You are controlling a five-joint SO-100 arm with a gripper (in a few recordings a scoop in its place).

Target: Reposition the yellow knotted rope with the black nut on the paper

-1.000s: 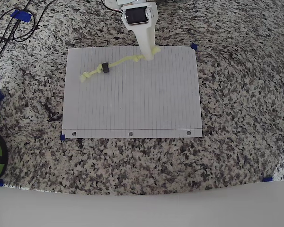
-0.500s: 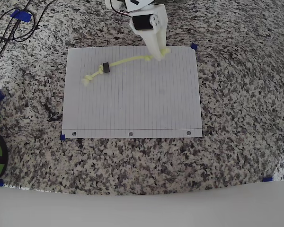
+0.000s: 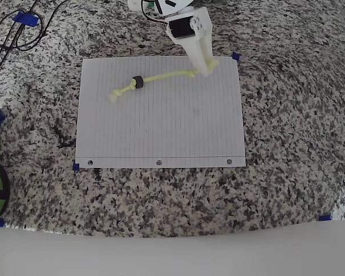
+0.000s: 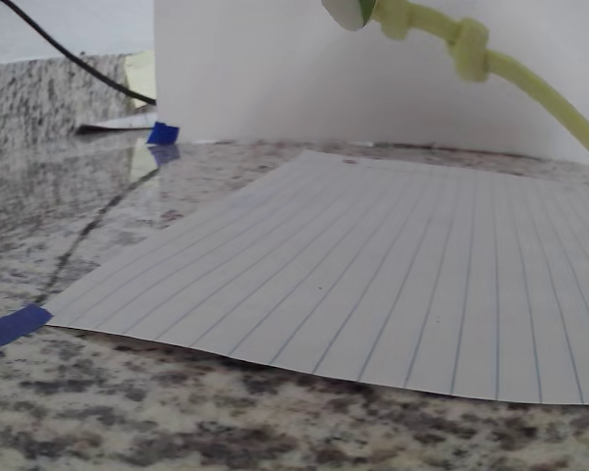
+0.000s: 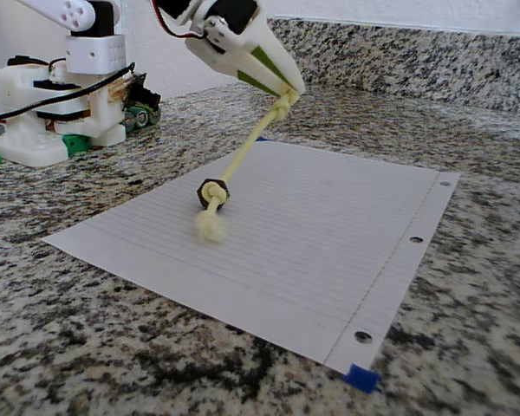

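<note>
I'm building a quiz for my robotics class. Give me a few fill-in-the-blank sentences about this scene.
1. The gripper holds one end of the yellow ____.
2. A black ____ is threaded on the rope.
3. The rope's free end rests on the lined ____.
4. The paper lies on a speckled ____ counter.

Missing words: rope; nut; paper; granite.

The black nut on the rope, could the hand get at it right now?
Probably not yet: the hand is shut on the yellow knotted rope; the black nut sits uncovered on the paper.
</note>
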